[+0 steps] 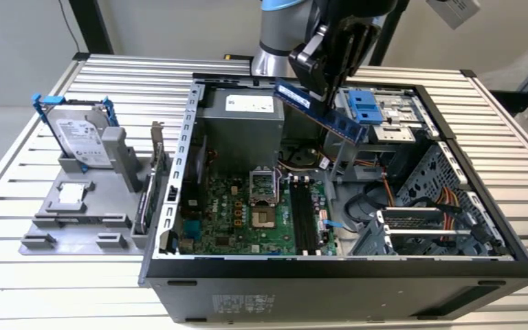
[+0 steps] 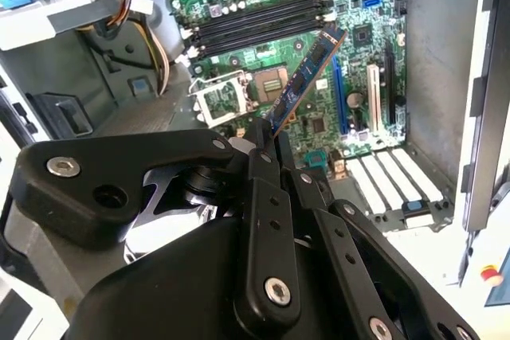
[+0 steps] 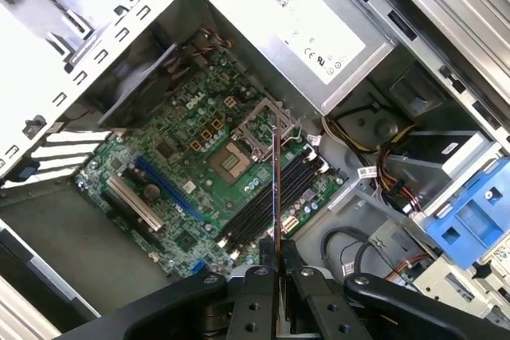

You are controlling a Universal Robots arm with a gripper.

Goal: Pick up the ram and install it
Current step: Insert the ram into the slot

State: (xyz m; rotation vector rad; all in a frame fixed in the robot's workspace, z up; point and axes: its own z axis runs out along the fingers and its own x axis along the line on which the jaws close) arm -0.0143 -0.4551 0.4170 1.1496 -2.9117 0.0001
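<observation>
Gripper is clamped on the ram, pinching it near the middle so the stick juts out on both sides. In the exterior view the ram hangs tilted in the air over the far part of the case, between the power supply and the blue drive tray. It touches neither, as far as I can tell. It is well above the board and not seated. The middle grip looks deliberate: the contact edge and most of the length are bare, so no finger sits between stick and socket.

Second wrist view: the ram points out from the gripper over the board. The slots look empty, with latches at their ends. The stick runs at an angle to them, so it is not lined up.

First wrist view: the ram is edge-on, a thin line out of the gripper. It crosses the slots in the picture, the same mismatch.

The case lies on its side, open face up, mid-table, so the board faces the arm from above. The hard drive stands in a grey stand near the table edge on the exterior view's left, outside the case and clear of the work.

Judging by the hold, the pick-up is done and the install is not.
</observation>
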